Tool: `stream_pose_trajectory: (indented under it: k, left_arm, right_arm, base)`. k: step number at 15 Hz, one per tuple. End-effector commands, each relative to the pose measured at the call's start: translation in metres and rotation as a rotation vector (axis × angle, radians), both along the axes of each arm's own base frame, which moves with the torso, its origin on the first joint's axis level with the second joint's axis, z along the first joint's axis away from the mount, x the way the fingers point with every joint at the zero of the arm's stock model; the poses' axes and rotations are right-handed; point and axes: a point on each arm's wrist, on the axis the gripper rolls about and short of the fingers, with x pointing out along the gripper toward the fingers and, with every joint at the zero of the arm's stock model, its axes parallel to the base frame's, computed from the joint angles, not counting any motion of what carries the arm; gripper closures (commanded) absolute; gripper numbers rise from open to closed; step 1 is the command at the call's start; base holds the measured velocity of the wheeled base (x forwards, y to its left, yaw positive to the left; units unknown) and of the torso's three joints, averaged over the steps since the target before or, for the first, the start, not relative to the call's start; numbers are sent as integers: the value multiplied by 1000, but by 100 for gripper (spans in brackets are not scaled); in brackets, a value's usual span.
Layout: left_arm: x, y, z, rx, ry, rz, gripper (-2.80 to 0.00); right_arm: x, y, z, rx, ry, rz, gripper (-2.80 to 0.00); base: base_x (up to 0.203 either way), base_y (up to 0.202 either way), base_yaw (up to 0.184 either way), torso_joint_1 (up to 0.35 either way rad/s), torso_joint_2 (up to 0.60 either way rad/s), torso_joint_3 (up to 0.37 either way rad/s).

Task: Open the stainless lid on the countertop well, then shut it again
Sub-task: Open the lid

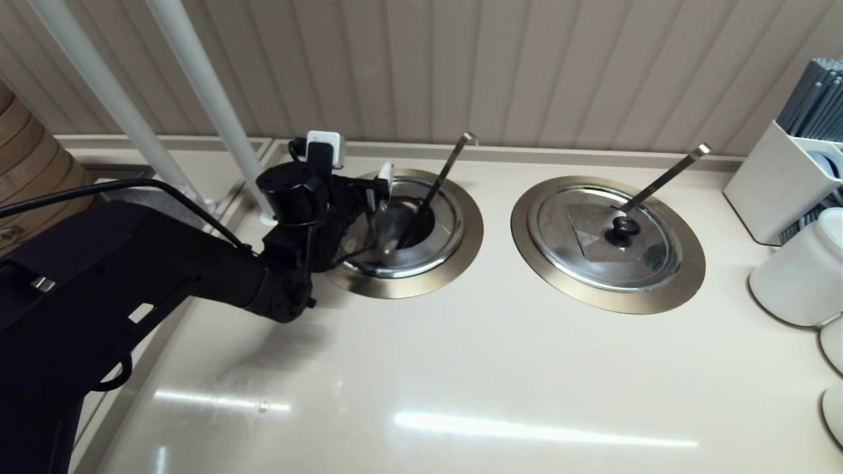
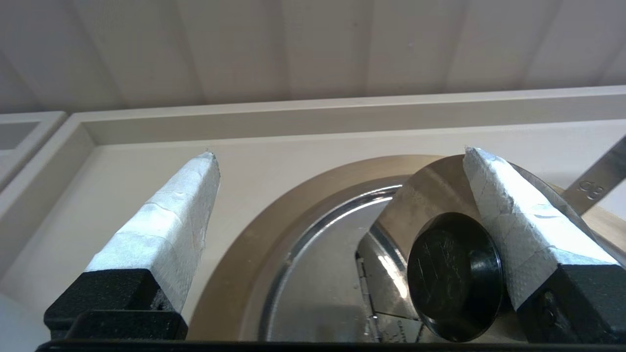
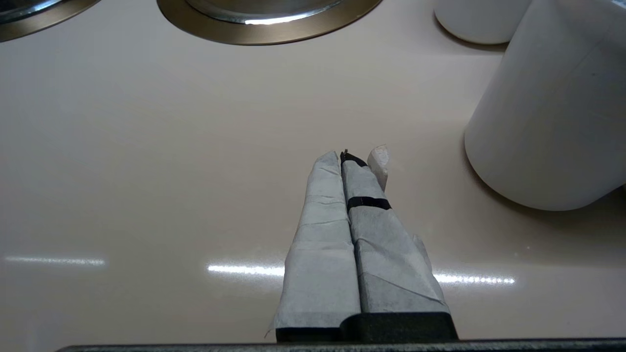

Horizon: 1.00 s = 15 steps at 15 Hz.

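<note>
Countertop bears the countertop well; left gripper spread beside the stainless lid, tilted up; right gripper pressed together.

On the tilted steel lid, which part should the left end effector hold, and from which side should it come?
Hold the black knob of the stainless lid. The lid's hinged flap stands raised over the countertop well, so the knob faces sideways. The open left end effector should probably close on it from the robot's left, one finger on each side.

Over on the right, a twin lid sits closed, white cups and a straw box lining the tabletop.
</note>
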Motion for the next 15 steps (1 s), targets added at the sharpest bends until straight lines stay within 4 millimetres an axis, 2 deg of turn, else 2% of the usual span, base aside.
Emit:
stream_pose_trajectory:
  k: [1,9,13,15]
  left_arm:
    - [1,5,2,-2,-7,11,-280]
    - [6,35,14,3,-37,42,-280]
    - [3,61,35,2,-87,58,-280]
    - [1,68,44,-3,-111,70,-280]
  right_arm:
    - [0,0,-1,0,4,0,0]
    - [0,0,-1,0,4,0,0]
    - [0,0,-1,0,4,0,0]
    - [0,0,-1,0,4,0,0]
  base:
    - [0,0,0,0,0,0]
    - [0,0,0,0,0,0]
    - [0,0,0,0,0,0]
    - [0,0,0,0,0,0]
